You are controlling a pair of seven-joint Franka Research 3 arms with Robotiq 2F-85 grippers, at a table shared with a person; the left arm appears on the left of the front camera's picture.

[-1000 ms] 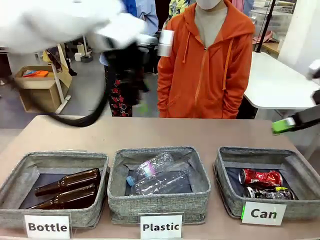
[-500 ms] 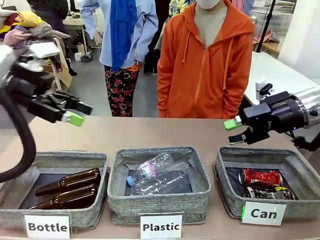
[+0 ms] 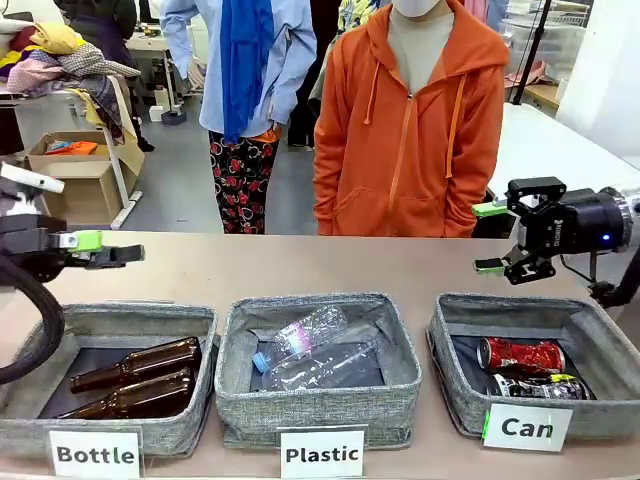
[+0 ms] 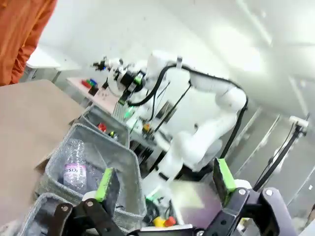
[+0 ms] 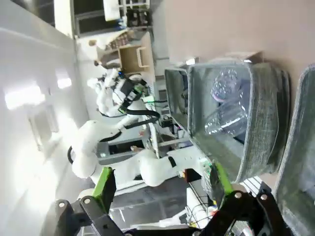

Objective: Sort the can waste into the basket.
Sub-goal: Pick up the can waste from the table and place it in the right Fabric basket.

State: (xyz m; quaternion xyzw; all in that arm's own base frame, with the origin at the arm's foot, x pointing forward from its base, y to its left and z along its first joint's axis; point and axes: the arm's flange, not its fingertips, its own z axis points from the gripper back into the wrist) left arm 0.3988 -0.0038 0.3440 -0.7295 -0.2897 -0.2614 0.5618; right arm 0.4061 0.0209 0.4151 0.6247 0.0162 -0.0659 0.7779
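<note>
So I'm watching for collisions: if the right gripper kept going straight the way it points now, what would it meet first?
Probably nothing close: the open right gripper points sideways above the table, toward the left gripper far across.

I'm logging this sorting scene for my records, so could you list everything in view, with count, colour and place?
Baskets: three, grey woven fabric, in a row along the table's near edge; Bottle basket at the robot's left, Plastic basket in the middle, Can basket at the right.
Label cards: three, white with black print, one fronting each basket.
Glass bottles: two, brown, lying in the Bottle basket.
Plastic bottles: two, clear, lying in the Plastic basket.
Red can: one, crushed, shiny red, in the Can basket.
Dark can: one, dark with green and white print, in front of the red one.
Table: one, tan.
People: two, one in an orange hoodie, one in a light blue shirt, at the far side.
Left gripper: open, above the table's left end.
Right gripper: open, above the right end.
</note>
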